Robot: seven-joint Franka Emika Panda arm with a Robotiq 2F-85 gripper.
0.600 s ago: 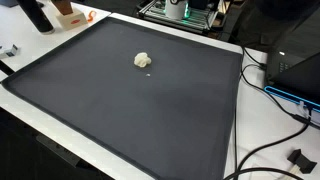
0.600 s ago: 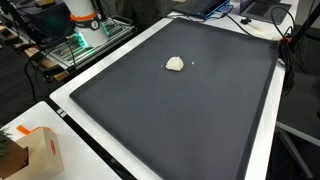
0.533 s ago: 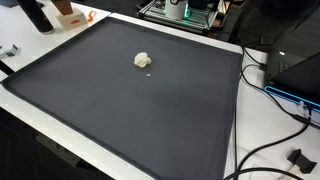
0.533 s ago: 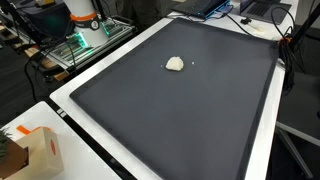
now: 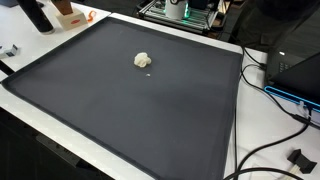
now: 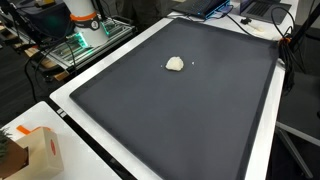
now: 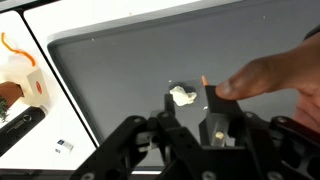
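1. The pincer (image 7: 188,104) is showing only in the wrist view, coming in from the bottom edge. I am seeing its dark fingers (image 7: 167,102) standing moderately apart and gripping nothing.
2. Past those fingers I am looking at a small pale lump (image 7: 182,96). It is lying on the black mat (image 7: 110,60) and appearing in the gap between the fingertips.
3. In both exterior views the pale lump (image 5: 143,60) (image 6: 175,64) is lying free on the black mat (image 5: 150,115) (image 6: 200,115). It is sitting in the mat's far half, well apart from every edge.
4. A tiny white speck (image 5: 150,73) (image 6: 193,63) is lying just beside the lump.
5. A blurred brownish shape (image 7: 265,75) is reaching in from the right edge of the wrist view. Its tip is lying near the orange-tipped finger, and it is a person's hand.
6. The mat is covering most of a white tabletop (image 6: 75,112) (image 5: 240,130).
7. An orange-and-white carton (image 6: 40,150) (image 7: 20,85) is standing off the mat at one corner.
8. In an exterior view, dark cables (image 5: 275,112) are trailing over the table edge beside the mat.
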